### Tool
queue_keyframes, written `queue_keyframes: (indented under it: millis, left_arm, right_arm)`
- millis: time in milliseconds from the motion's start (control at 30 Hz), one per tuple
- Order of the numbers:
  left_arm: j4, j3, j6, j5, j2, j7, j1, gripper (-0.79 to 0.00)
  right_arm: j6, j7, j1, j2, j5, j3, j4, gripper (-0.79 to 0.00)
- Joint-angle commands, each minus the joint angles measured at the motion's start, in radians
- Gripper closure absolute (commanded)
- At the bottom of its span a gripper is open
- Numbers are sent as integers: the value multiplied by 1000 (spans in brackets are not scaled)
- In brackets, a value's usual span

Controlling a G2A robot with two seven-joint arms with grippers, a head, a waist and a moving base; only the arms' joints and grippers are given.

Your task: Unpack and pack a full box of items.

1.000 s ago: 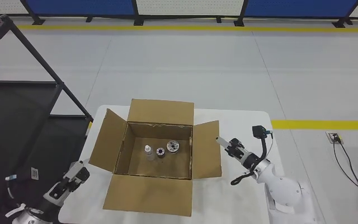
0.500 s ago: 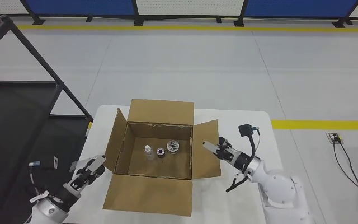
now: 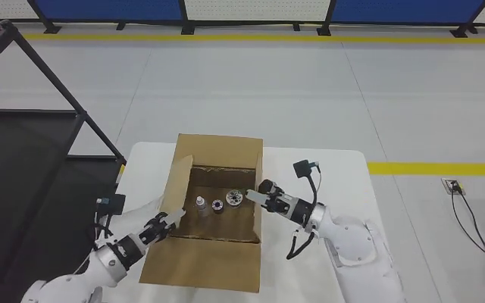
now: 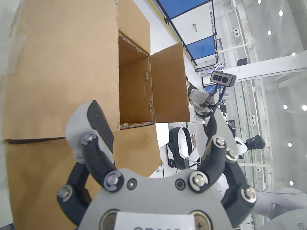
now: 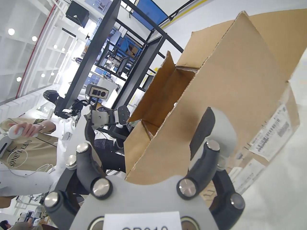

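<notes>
Evidently, left pincer (image 3: 174, 218) agape at box (image 3: 204, 265) flap, right pincer (image 3: 260, 190) likewise (opposite side)

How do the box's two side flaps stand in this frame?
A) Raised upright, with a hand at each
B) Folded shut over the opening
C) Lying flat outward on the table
A: in the top view the left flap and right flap of the box stand up along its sides, the left hand at one and the right hand at the other, with the opening uncovered.

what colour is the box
Plain brown cardboard; the box shows best in the top view.
</notes>
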Motion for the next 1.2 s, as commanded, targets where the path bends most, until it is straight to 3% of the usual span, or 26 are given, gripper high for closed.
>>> queue_keyframes:
  millis: [0,133,400,633,1167]
  left_arm:
    - [41,32,28,-11,0,-20,-48,-785]
    - [107,79,51,-36,-1,-55,-108,-785]
    - [203,123,30,-48,-2,-66,-143,-785]
    - [252,150,16,-51,-3,-59,-163,-785]
    - [302,177,-12,-74,-11,51,-166,-785]
  right_arm:
    - [8,-16,30,-3,18,-29,50,-785]
    - [20,-23,89,-9,43,-81,149,-785]
    - [-8,-47,174,-17,31,-164,284,-785]
    - [-74,-89,190,-15,-90,-226,300,-785]
    - [-90,-172,208,-14,-262,-321,326,-785]
